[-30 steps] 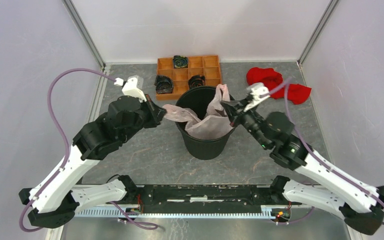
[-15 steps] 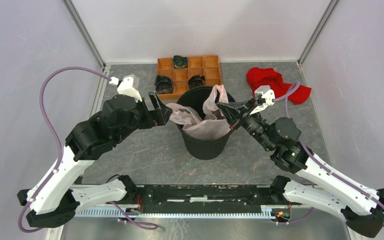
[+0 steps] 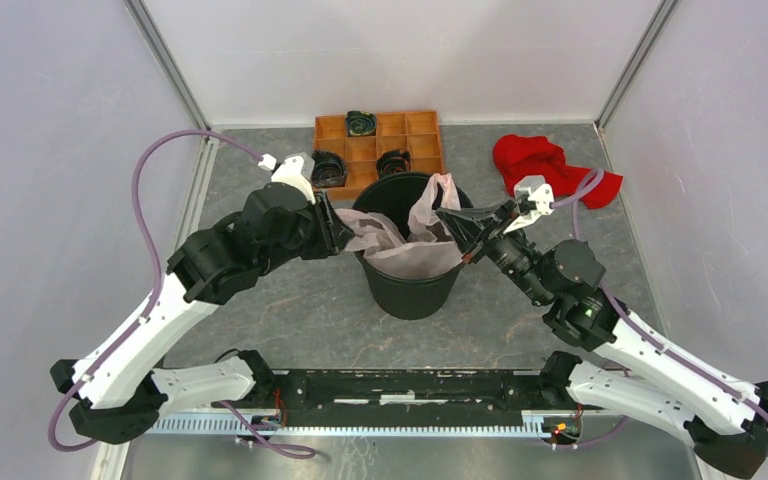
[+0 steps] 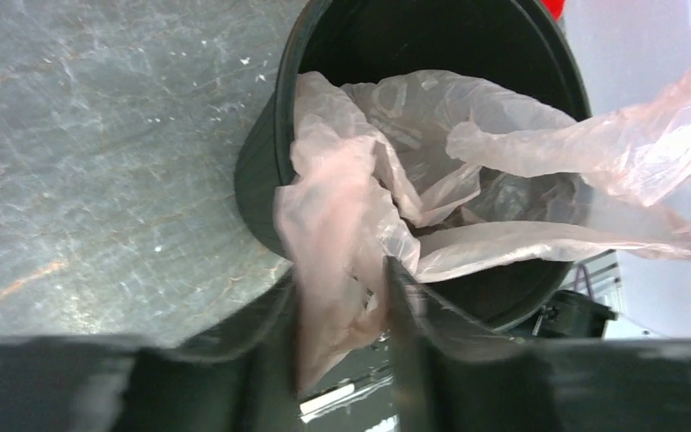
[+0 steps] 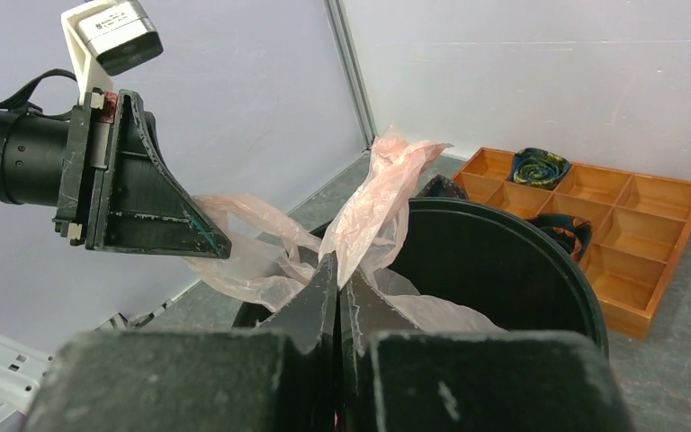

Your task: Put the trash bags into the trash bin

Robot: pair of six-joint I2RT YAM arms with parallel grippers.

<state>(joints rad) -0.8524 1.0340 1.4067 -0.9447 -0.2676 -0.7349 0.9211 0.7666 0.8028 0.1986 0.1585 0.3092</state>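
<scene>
At trash bin [image 3: 406, 291] rim: left end effector [image 4: 342, 277] half-open around trash bag [image 4: 396, 112], hold unclear; right end effector [image 5: 338, 272] clamped on it. Opposed pull may tear film.

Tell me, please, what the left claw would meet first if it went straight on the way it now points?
The pink trash bag: the fold draped over the rim lies between the left claw's fingers. Just behind it, probably, the black trash bin's rim.

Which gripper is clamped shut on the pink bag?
The right gripper: fingers meet on the trash bag; the left gripper has fingers apart around it.
</scene>
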